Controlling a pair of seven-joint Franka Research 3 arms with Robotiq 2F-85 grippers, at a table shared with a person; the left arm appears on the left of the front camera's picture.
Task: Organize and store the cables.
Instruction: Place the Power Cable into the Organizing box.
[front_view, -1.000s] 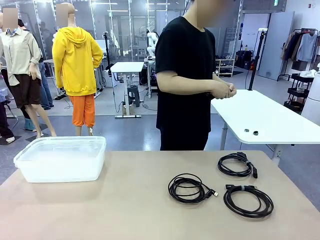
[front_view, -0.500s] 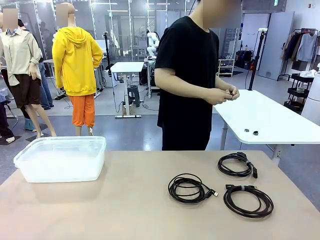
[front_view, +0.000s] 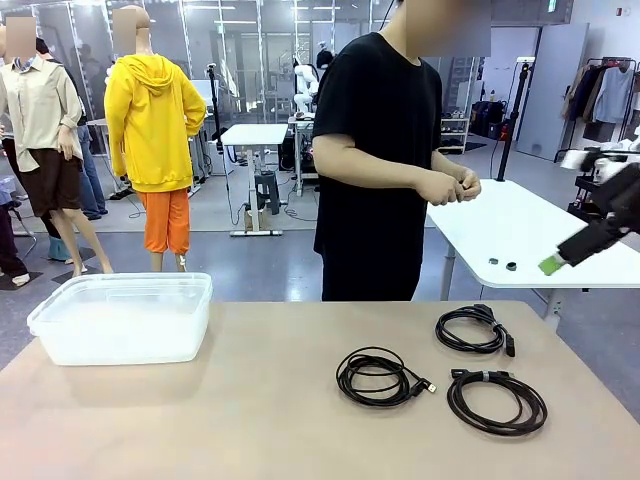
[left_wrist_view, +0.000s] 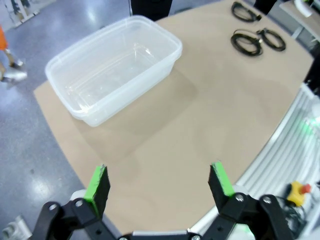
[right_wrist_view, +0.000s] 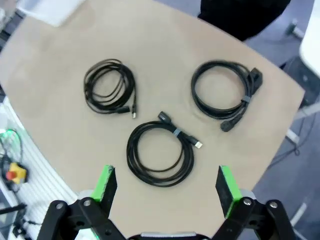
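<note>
- On the right half of the bench (front_view: 250, 420) lie the middle cable (front_view: 375, 377), the far cable (front_view: 470, 330) and the near cable (front_view: 497, 400), each coiled and apart from the others.
- At the far left corner, the clear plastic storage bin (front_view: 120, 340) looks empty, so storing has not begun.
- The right end effector (right_wrist_view: 166, 186) hangs wide and empty above the coils.
- The left end effector (left_wrist_view: 159, 182) is wide and empty, near the bin.
- All three coils are left to store.
</note>
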